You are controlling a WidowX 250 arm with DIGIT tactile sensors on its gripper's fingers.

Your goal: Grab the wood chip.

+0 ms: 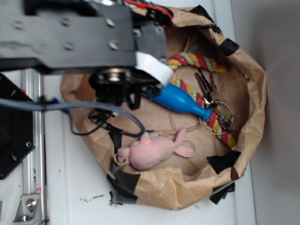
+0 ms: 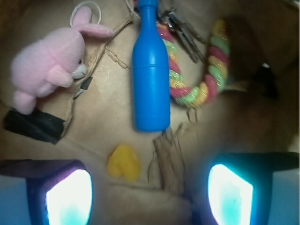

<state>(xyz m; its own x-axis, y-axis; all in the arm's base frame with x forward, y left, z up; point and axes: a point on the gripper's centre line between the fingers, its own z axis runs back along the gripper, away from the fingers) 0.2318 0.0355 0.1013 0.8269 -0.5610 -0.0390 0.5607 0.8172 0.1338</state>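
Inside a crumpled brown paper bag whose rolled rim is patched with black tape, my gripper hangs with its 2 fingers spread wide and holding nothing, their pale pads glowing at the lower left and lower right of the wrist view. The wood chip lies flat on the bag floor between them, nearer my right-hand pad in that view, its streaky grain running roughly toward the camera and its ragged far end just short of the base of the blue bottle. Just beside the chip, to its left in the wrist view, sits a small yellow rubber duck. The bottle lies on its side, neck pointing away from me, across a striped rope of red, yellow and green strands that curves around its right side. A bunch of keys rests near the bottle's neck. A pink plush rabbit lies well to the left, close to a strip of black tape. From the exterior camera my arm covers the upper-left part of the bag, hiding the chip and duck.
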